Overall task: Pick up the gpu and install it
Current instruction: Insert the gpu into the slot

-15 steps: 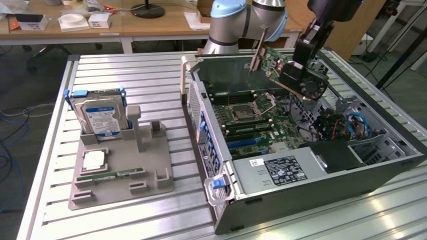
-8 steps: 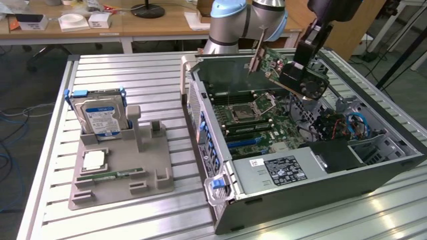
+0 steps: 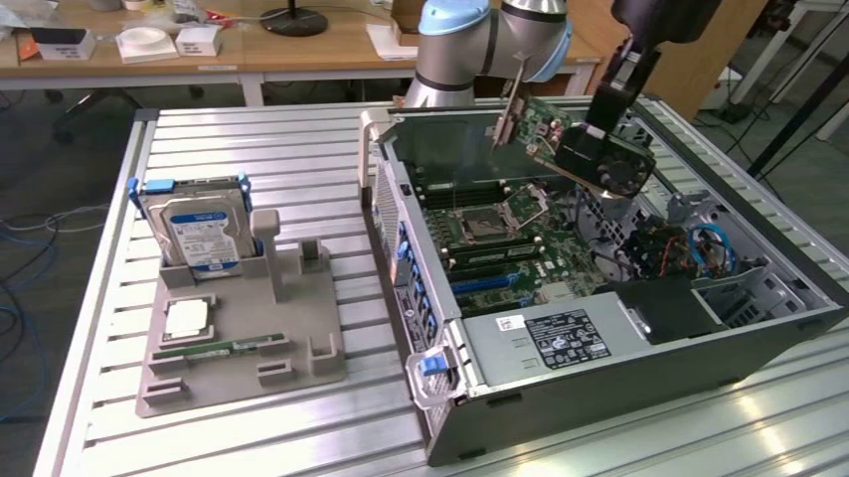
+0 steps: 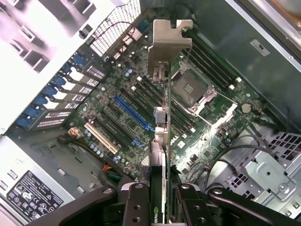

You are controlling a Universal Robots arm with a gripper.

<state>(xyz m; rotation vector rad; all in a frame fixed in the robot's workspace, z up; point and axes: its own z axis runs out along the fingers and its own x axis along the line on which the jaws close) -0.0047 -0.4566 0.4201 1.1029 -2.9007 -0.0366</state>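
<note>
1. From the exterior view's left, we saw a grey holder (image 3: 226,383) on the slatted bench (image 3: 265,149). It carried an upright hard drive (image 3: 199,234), a square silver chip (image 3: 186,318) and a flat memory stick (image 3: 219,348). To its right lay the open computer case (image 3: 558,397).
2. The wrist view looked along the edge of the gpu (image 4: 162,132) to its silver end bracket (image 4: 169,42). Beneath lay the motherboard (image 4: 117,94), with a blue slot (image 4: 134,113) and the processor socket (image 4: 190,84).
3. We read "NVIDIA" on the gpu beside the fingers (image 4: 136,207). The power supply label (image 4: 33,193) and the hard drive's blue-white sticker were too small to read.
4. The claw (image 4: 163,207) was clamped on the gpu, a finger on each face. In the exterior view the card hung tilted above the motherboard, clear of it, over the open case.
</note>
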